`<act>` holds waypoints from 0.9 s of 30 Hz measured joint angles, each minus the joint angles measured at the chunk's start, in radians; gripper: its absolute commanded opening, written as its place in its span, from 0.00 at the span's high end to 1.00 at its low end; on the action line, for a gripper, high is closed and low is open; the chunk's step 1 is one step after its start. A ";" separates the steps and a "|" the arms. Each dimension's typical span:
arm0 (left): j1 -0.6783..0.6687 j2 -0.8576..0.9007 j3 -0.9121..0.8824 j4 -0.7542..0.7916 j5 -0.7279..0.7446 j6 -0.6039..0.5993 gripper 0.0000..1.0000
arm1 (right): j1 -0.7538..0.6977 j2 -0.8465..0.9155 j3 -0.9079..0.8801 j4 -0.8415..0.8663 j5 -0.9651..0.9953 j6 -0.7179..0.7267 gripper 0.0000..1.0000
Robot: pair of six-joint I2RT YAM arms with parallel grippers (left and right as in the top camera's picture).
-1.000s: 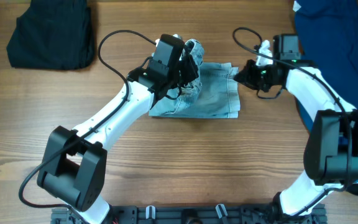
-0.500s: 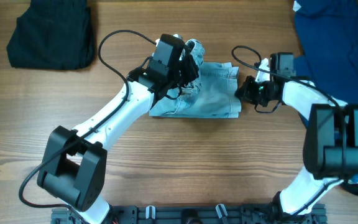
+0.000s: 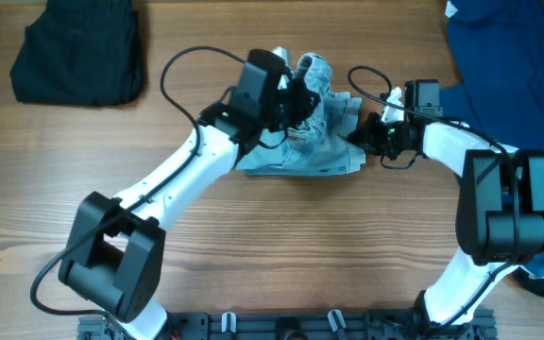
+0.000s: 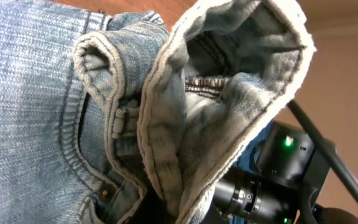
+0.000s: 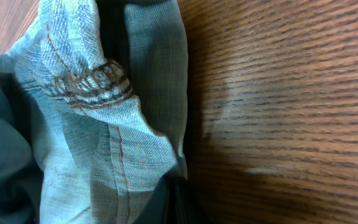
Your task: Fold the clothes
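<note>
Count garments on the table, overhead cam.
3. Denim shorts at centre; black garment top left; navy garment along the right edge, partly out of frame. More could lie beyond the frame.

Overhead: left pincer (image 3: 298, 94) tips buried in bunched shorts (image 3: 324, 146); shorts' left part hidden under arm. Right pincer (image 3: 359, 134) tips too small to read. Right wrist view: only dark sliver at bottom edge, jaw gap unseen. Left wrist view: denim fills most of frame, fingers hidden. Navy garment (image 3: 499, 57) and black garment (image 3: 78, 52) cropped by frame edges.
</note>
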 measured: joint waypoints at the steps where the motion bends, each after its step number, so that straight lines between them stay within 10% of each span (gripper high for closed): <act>1: -0.013 0.002 0.000 0.001 -0.011 -0.010 0.84 | 0.000 0.001 0.000 0.000 -0.002 0.000 0.96; 3: -0.040 0.010 0.000 0.014 -0.024 -0.016 0.64 | 0.000 0.002 0.000 0.000 -0.004 0.000 0.96; 5: -0.066 0.026 0.000 0.048 -0.027 -0.022 0.00 | 0.000 0.002 0.000 0.001 -0.007 0.000 0.96; 20: -0.044 0.043 0.000 0.035 -0.050 -0.034 0.00 | -0.028 -0.010 -0.001 0.006 -0.050 0.000 0.94; 27: 0.023 0.043 0.001 -0.087 -0.061 0.050 0.00 | -0.183 -0.244 -0.001 -0.046 -0.062 -0.024 0.33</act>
